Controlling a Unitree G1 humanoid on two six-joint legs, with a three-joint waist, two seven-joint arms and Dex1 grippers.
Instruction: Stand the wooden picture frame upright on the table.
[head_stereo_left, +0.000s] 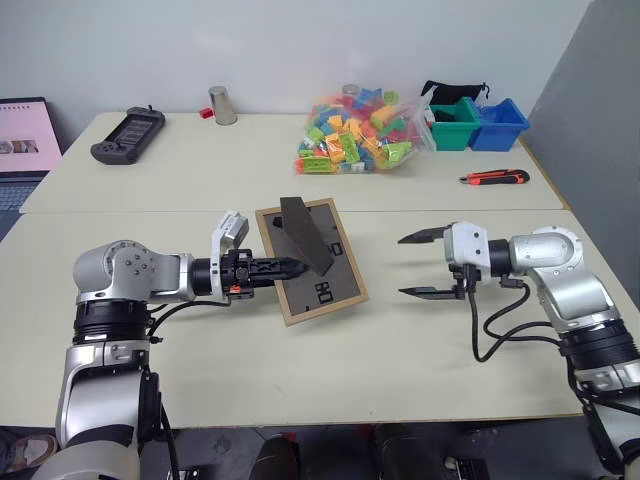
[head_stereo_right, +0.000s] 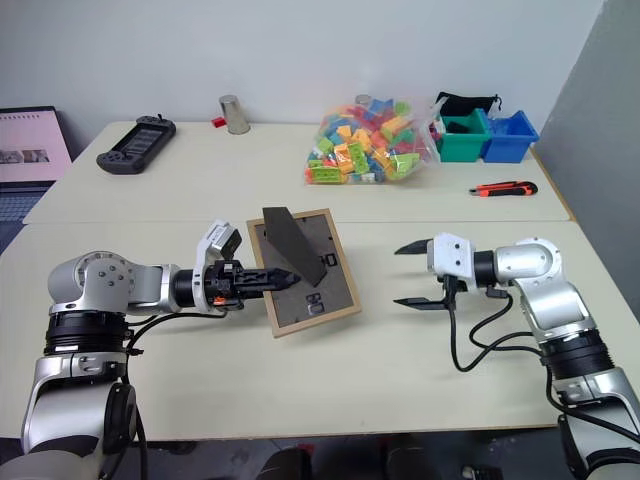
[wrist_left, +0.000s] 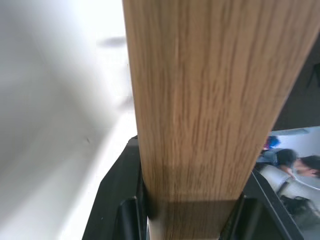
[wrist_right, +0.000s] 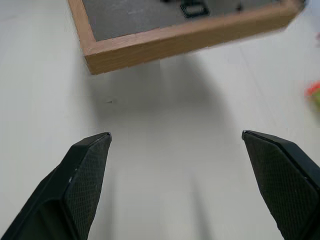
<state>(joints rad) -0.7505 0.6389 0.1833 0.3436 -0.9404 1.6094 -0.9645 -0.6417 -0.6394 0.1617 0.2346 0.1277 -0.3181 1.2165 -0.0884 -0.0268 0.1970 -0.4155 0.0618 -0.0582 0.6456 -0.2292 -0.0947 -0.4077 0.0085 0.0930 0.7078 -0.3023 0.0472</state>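
Above the matte table (head_stereo_left: 420, 340), left pincer (head_stereo_left: 290, 267) grips rectangular wooden picture frame (head_stereo_left: 345, 290).

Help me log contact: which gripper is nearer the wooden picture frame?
Left. The left gripper is clamped on the wooden picture frame at its edge; the right gripper stands open beside it, apart.
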